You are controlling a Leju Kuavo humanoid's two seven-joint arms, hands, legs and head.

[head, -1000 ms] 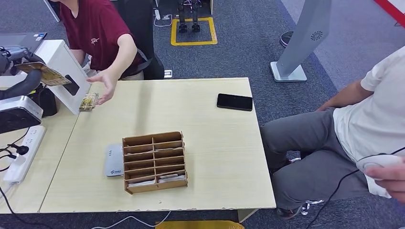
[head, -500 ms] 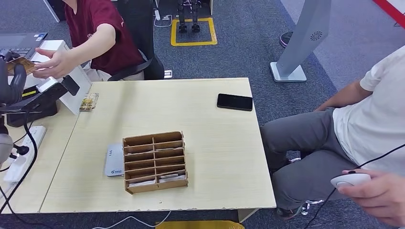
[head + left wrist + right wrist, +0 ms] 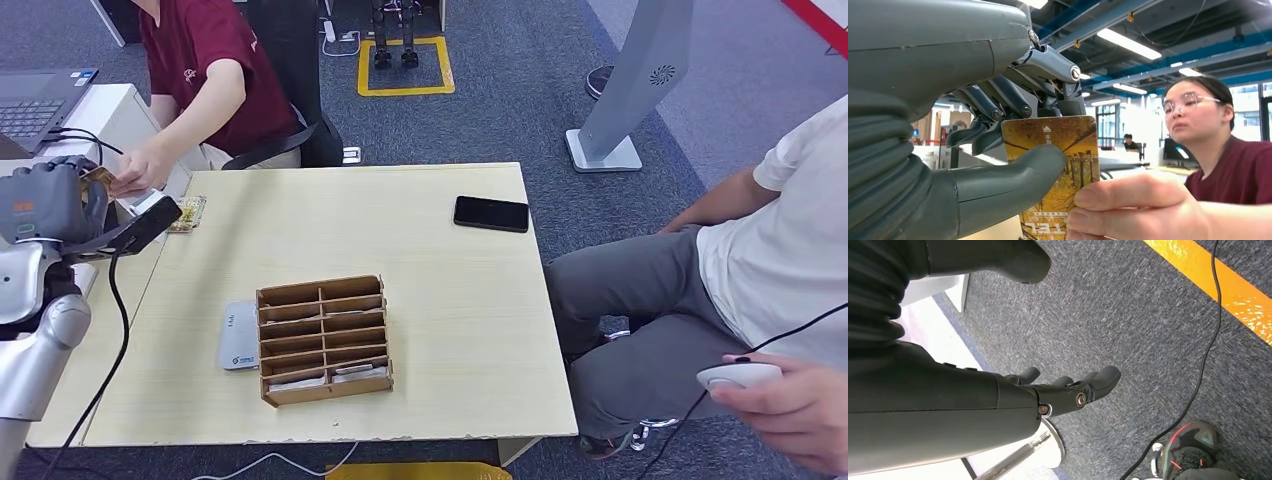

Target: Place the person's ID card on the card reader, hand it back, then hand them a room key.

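L hand (image 3: pixel 998 125) pinches card (image 3: pixel 1058 165), person's hand (image 3: pixel 1138 210) gripping it

A glossy printed card (image 3: pixel 1060 165) is pinched by the matt grey plastic left hand (image 3: pixel 998 150) — the table (image 3: pixel 430 260) is pale, smooth wood.

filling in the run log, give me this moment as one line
phase: card handover | left hand: grips yellow card | person's hand: pinching same card | right hand: hangs over carpet, holding nothing
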